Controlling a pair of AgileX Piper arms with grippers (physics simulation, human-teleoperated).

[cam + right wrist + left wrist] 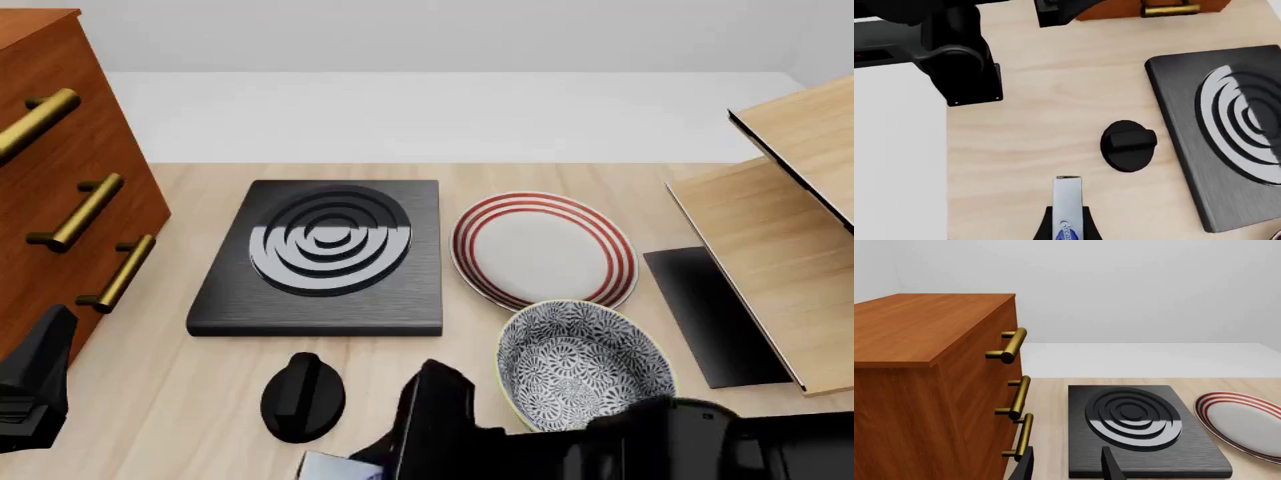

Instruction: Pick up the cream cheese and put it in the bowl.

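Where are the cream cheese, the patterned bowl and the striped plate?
cream cheese (1067,202): right wrist view, its pale top face.
bowl (582,362): front view, its patterned inside.
plate (541,247): front view, its white centre.

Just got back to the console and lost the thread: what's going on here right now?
The right gripper has its fingers on either side of the cream cheese, near the table's front edge beside the black knob. Whether the box is lifted yet can't be told. The bowl sits empty to the right of it, in front of the plate. The left gripper is open and idle by the wooden cabinet, pointing toward the stove burner.
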